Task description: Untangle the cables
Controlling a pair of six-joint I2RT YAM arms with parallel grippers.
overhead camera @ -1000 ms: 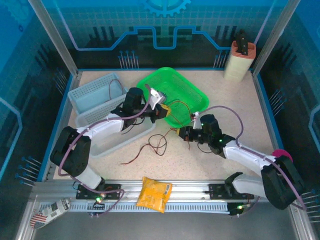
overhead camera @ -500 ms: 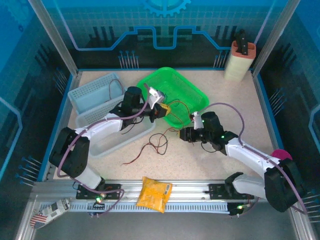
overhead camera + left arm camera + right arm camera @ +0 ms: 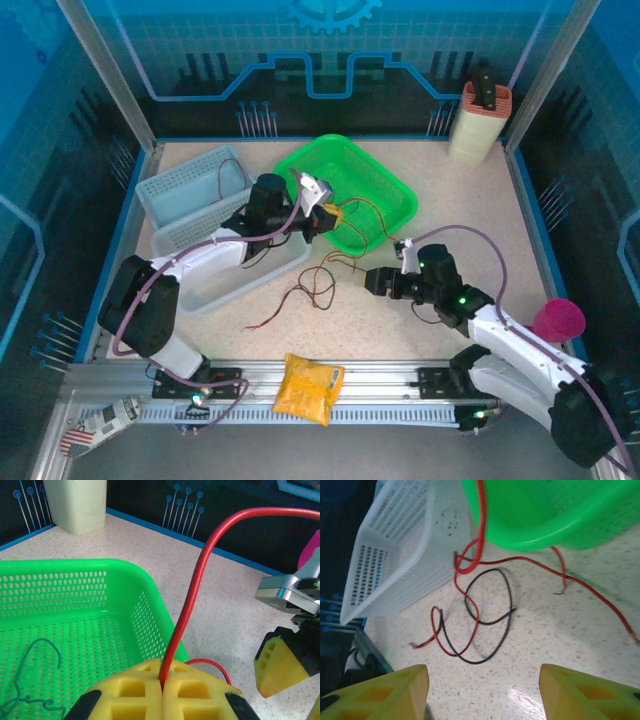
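My left gripper [image 3: 325, 219] hovers at the near-left rim of the green basket [image 3: 390, 180] and is shut on a red cable [image 3: 192, 595], which rises from between the yellow pads [image 3: 135, 690] and arcs off to the right. A dark green wire [image 3: 30, 680] lies inside the green basket [image 3: 75, 580]. On the table in front, a red and a black cable [image 3: 470, 615] lie looped through each other [image 3: 315, 285]. My right gripper [image 3: 373, 281] is to their right, low over the table. In the right wrist view the right gripper [image 3: 482, 677] is open with nothing between its fingers.
Two pale perforated baskets [image 3: 200, 235] lie at the left under my left arm, one of them close to the tangle [image 3: 395, 545]. A cream container [image 3: 478, 122] stands back right. A pink object [image 3: 558, 320] is at the right, and a yellow bag [image 3: 308, 388] is on the front rail.
My right arm has drawn back toward the near right, away from the green basket, with its gripper open. The left gripper has kept its hold on the red cable in place.
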